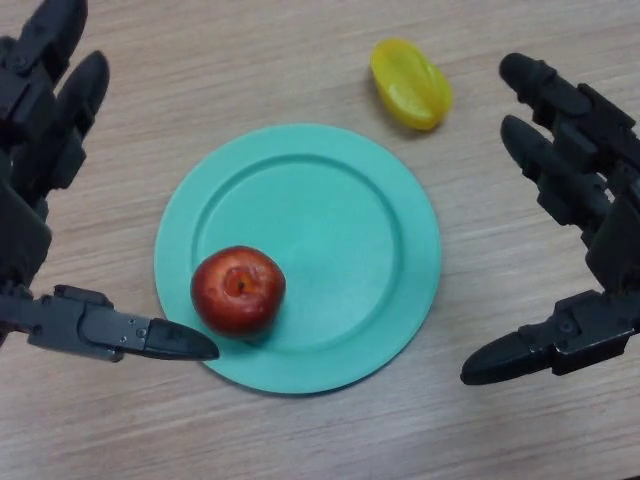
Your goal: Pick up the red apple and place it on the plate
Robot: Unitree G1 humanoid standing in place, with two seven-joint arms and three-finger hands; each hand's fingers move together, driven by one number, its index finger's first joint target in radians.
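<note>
From the head view, the red apple (238,290) sits on the near-left part of the teal plate (350,200), so the placing looks done. The left hand (40,200) is spread open beside it, the right hand (585,230) open too, holding nothing. A yellow fruit (411,84) lies far right. Next, I'd guess, both hands just pull clear.

Red round apple (238,290) on the near-left part of the round teal plate (340,200) (centre of wooden table (300,60)); yellow star fruit (410,84) behind the plate, to its right, apart.
</note>
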